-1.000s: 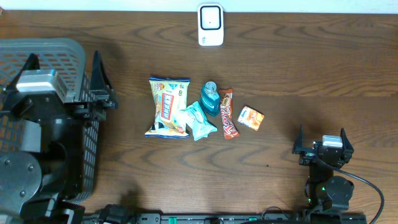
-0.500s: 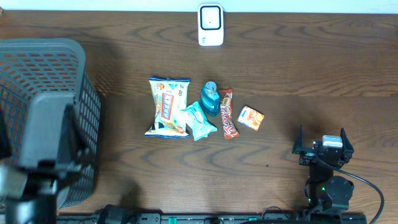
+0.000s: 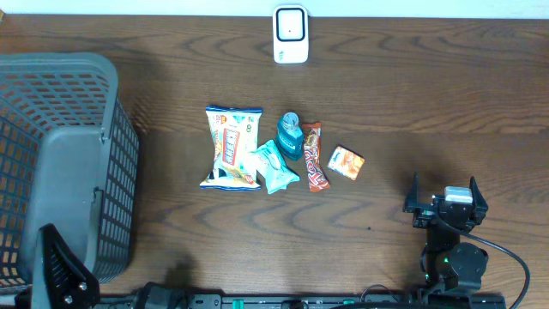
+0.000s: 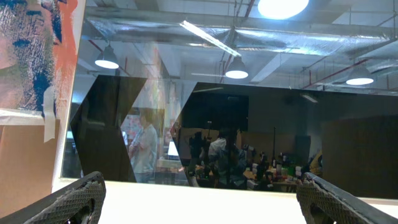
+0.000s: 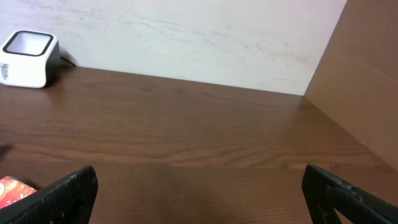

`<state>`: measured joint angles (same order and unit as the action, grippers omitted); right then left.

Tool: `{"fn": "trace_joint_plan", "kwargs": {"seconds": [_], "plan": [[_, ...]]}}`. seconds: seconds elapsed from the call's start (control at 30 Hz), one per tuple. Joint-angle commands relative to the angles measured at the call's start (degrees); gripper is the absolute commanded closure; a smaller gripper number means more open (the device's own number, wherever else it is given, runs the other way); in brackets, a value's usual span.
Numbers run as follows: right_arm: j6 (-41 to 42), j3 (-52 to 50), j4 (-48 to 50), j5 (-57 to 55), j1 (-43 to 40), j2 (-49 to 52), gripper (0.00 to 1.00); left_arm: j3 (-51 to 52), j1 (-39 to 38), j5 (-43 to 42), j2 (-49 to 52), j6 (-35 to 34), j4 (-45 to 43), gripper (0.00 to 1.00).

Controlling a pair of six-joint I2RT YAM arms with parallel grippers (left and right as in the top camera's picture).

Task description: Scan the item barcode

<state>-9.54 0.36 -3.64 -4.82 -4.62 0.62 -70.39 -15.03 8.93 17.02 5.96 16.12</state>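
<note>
Ceiling lamps (image 4: 236,73) at left wrist alone; scanner (image 3: 291,34) overhead and right wrist

The print on the snack bag (image 3: 232,148) and candy bar (image 3: 315,156) (both colourful) is too small to read.

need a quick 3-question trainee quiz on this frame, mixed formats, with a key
1. How many items lie in the row between the basket and the right gripper?
2. True or false: the right gripper holds an item.
3. The orange pack sits: A. at the row's basket end B. at the row's right-gripper end C. in the middle of the row
Key: 1 five. 2 false, its jaws are open and empty. 3 B.
</note>
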Motion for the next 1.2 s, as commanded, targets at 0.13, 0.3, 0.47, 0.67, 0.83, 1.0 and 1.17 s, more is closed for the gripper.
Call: {"fn": "trace_joint_plan", "kwargs": {"seconds": [0.13,0.3,0.47,0.67,0.83,1.0,1.17], "plan": [[-0.4,0.0,-0.2,-0.4,-0.2,-0.2,0.01,-0.7,0.3,3.8,-0.3,-0.6,-0.3,0.02],[-0.4,0.0,-0.2,-0.4,-0.2,-0.2,0.01,-0.7,0.3,3.8,-0.4,-0.6,-0.3,0.02],[-0.4,0.0,-0.2,-0.4,-0.2,-0.2,0.01,-0.7,0.3,3.8,-0.5,-0.6,-0.1,0.02],[-0.4,0.0,-0.2,-0.4,-0.2,-0.2,0.01,-0.6,0.4,3.8,-1.6,-0.2,0.2,0.02],[-0.4,0.0,-0.2,-0.4,-0.2,-0.2,0.01,1.0,2.2,3.8,-6.0,-0.2,0.1,0.02],[-0.4,0.0,-0.2,-0.4,-0.2,-0.2,0.01,4.1,5.1,3.8,-12.9,-0.6,-1.7,0.02],[-0.4,0.0,-0.2,-0.4,-0.2,-0.2,0.01,5.9,7.7,4.0,-16.9,-0.9,-2.5,0.02]]}}
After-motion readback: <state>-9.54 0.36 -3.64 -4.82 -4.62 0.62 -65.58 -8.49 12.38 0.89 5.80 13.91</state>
